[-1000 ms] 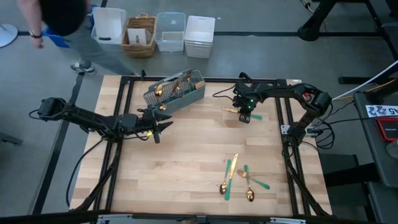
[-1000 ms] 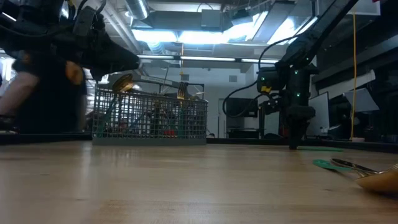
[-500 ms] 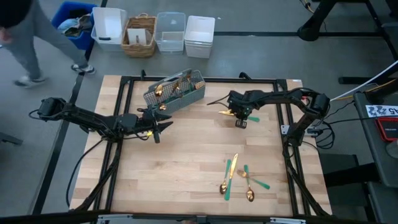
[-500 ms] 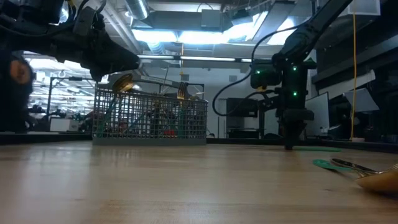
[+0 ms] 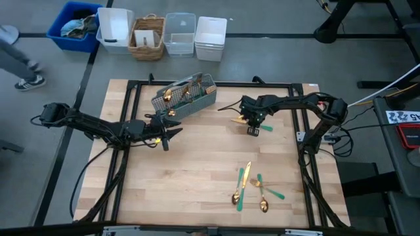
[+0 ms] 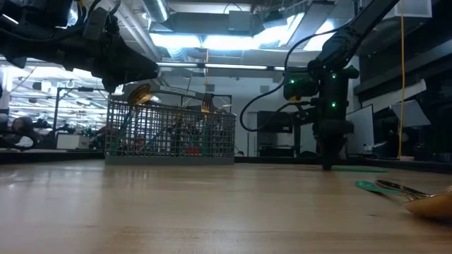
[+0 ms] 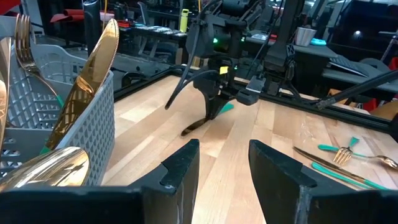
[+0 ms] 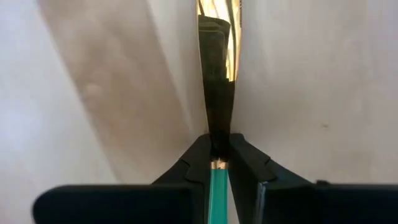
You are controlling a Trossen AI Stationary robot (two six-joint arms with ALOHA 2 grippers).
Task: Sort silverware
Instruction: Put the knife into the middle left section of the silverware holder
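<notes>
My right gripper (image 5: pixel 252 126) points down over the table's far right part and is shut on one piece of silverware (image 5: pixel 240 120), whose gold head points toward the table's left and whose teal handle (image 5: pixel 267 127) points right. Three or more other teal-handled pieces (image 5: pixel 251 187) lie flat on the wood near the front right. The grey mesh caddy (image 5: pixel 185 96) stands at the far middle with gold pieces sticking up out of it. My left gripper (image 5: pixel 172 132) waits open just in front of the caddy, holding nothing. My right gripper pinches the piece at its neck (image 8: pixel 217 164), where the gold head meets the teal handle, between the two fingertips (image 8: pixel 194 163). The fingers come from above and lie across the piece. The gold end (image 7: pixel 186 131) slants down to the wood; whether it rests there I cannot tell.
Bins and a wicker basket (image 5: pixel 148 37) stand on the floor beyond the far edge, with a blue bin (image 5: pixel 75 18) to their left. A person's leg and shoe (image 5: pixel 20 62) show at the far left. Bare wood lies in the table's middle and near left (image 5: pixel 170 190).
My right gripper has gone a little toward the table's front edge, its fingers still shut on the piece, which went along with it, then stopped. The person beyond the table's far left corner has walked off toward the left.
</notes>
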